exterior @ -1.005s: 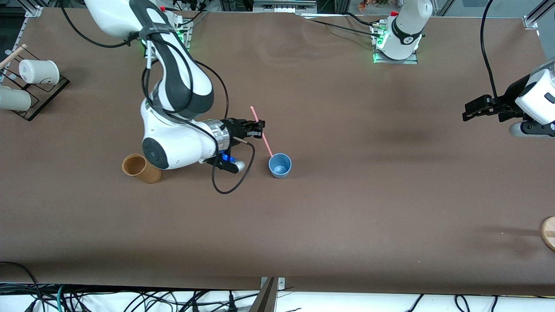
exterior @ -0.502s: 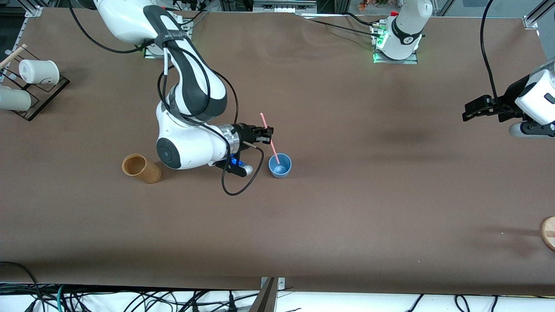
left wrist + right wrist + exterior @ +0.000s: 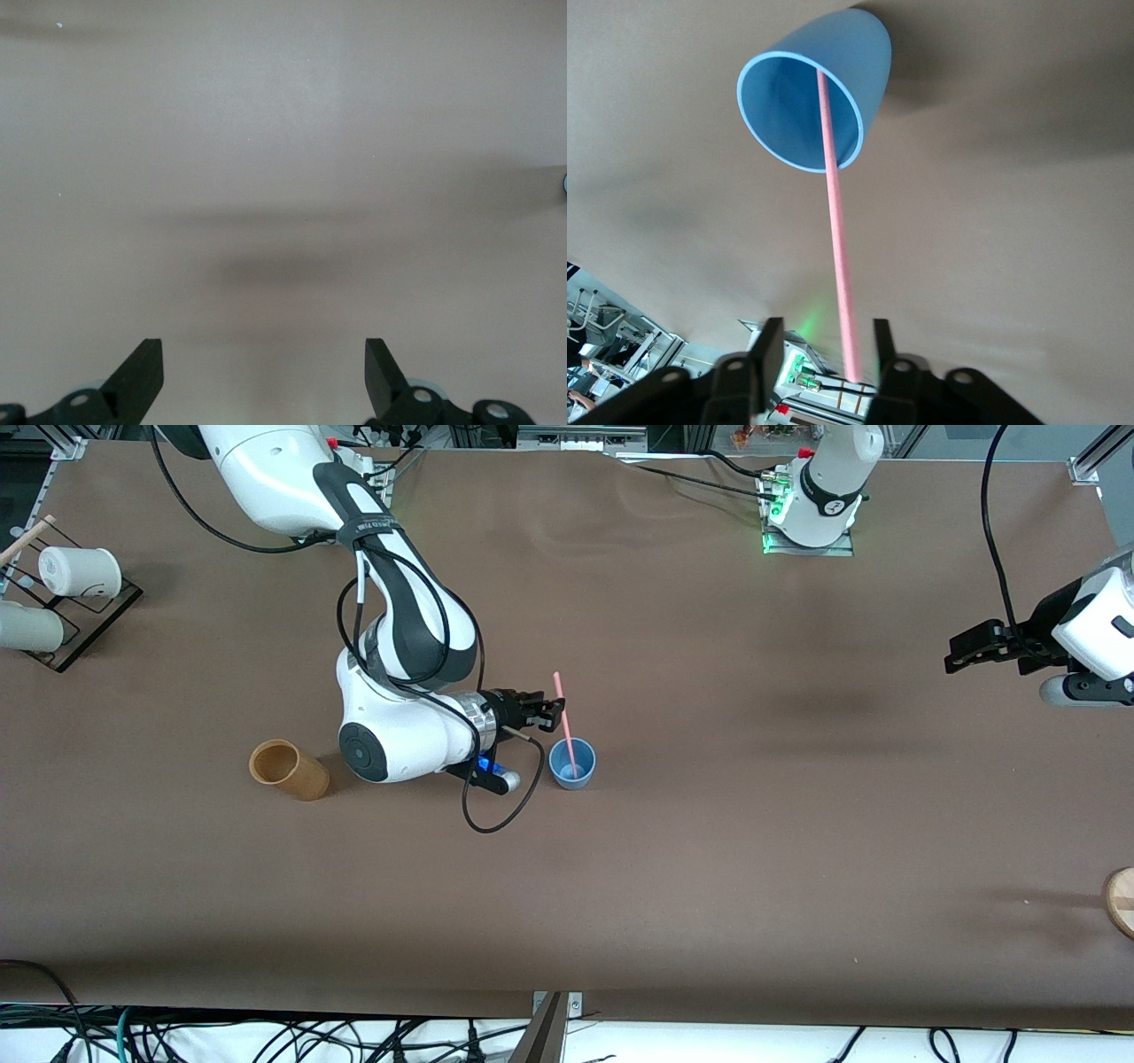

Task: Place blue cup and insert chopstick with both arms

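Right wrist view gave us the clearest reading: our right gripper (image 3: 821, 354) had its two fingers (image 3: 766, 345) opening around the upper part of the chopstick (image 3: 837, 230), whose lower end was already inside the mouth of the blue cup (image 3: 864, 62). We judged that we gripped the stick high so the fingers stayed clear of the rim while the tip went in.

From the front we saw the blue cup (image 3: 572, 764) standing upright on the bench (image 3: 709, 850), roughly midway between the front and back edges and somewhat toward the right arm's end. The chopstick (image 3: 563, 713) leaned only slightly, its top tipped toward the back edge, with the right gripper (image 3: 551, 710) beside the cup's rim. We took insertion as nearly done, with the release already under way.

Our left gripper (image 3: 966, 651) waited over the bench at the left arm's end, its fingers (image 3: 142, 376) spread wide and holding nothing.

A tan cup (image 3: 288, 769) stood apart, near the right arm.
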`<state>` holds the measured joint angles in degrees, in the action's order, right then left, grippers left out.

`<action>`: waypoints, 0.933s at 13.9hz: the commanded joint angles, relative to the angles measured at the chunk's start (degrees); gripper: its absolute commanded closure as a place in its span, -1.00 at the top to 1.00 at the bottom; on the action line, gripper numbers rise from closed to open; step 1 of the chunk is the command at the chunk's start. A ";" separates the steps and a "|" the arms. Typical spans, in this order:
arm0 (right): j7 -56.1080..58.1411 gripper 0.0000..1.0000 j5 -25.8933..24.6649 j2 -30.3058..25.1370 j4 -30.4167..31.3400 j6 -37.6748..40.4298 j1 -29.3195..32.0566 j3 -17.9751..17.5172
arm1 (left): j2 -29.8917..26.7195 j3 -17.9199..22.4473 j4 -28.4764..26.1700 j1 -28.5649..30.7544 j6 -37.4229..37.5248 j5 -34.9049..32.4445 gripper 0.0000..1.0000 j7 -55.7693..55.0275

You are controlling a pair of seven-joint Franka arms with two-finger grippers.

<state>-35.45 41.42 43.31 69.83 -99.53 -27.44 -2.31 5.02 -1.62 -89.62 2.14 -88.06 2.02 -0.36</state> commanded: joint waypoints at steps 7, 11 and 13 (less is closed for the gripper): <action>1.86 1.00 -21.85 -9.11 -1.01 4.84 2.04 1.70 | 0.16 -0.13 0.50 0.32 -0.27 -0.44 1.00 1.32; 14.04 1.00 -34.98 -14.56 -0.75 17.33 2.57 5.28 | 0.16 -0.13 0.50 0.24 -0.27 -0.44 1.00 1.32; 23.63 1.00 -35.18 -16.85 1.00 18.84 2.57 10.90 | 0.16 -0.14 0.50 0.24 -0.27 -0.44 1.00 1.32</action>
<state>-19.94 7.17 29.50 68.16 -82.47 -25.13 4.41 5.06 -1.62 -89.62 2.14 -88.14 2.02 -0.35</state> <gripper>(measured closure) 0.000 0.000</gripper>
